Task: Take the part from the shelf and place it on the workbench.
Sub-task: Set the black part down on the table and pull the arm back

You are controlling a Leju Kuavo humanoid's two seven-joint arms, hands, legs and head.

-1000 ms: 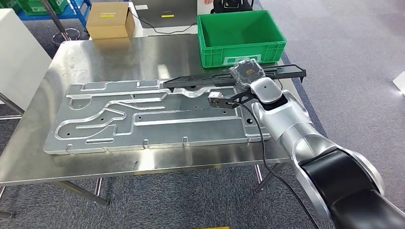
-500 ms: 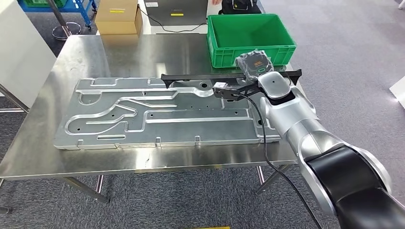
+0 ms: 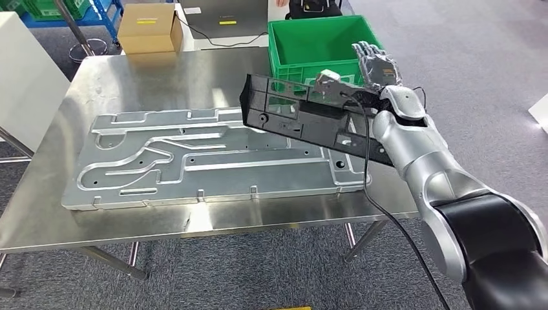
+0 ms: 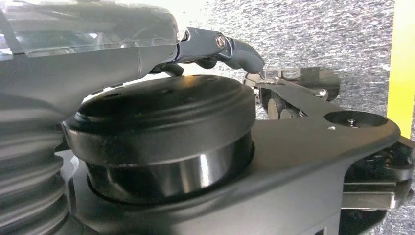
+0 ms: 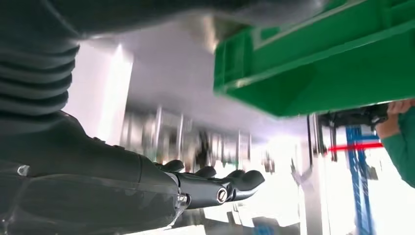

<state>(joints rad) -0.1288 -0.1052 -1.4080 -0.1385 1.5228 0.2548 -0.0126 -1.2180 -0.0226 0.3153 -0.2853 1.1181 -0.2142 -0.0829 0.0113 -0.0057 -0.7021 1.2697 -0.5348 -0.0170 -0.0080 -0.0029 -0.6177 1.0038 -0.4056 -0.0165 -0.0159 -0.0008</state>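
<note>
The long black part point(image 3: 304, 116) stands tilted on its edge over the far right corner of the grooved aluminium plate point(image 3: 194, 161), broad face toward me. Its right end runs under my right wrist. My right hand point(image 3: 376, 63) is raised above the part in front of the green crate, fingers straight and spread, gripping nothing that I can see. In the right wrist view its dark fingers point(image 5: 220, 188) stretch out with nothing between them. My left hand point(image 4: 230, 49) hangs low over grey carpet and holds nothing.
The steel workbench point(image 3: 129, 77) carries the plate and a green crate point(image 3: 378, 48) at its back right. A cardboard box point(image 3: 145, 26) stands behind it and a white cabinet point(image 3: 26, 77) to its left. A person's green sleeve point(image 5: 401, 147) shows beyond the crate.
The part stood edge-on to me across the plate's far edge with my right hand on it; now its broad face is tipped toward me. My right hand has turned and spread its fingers upward. The camera swayed.
</note>
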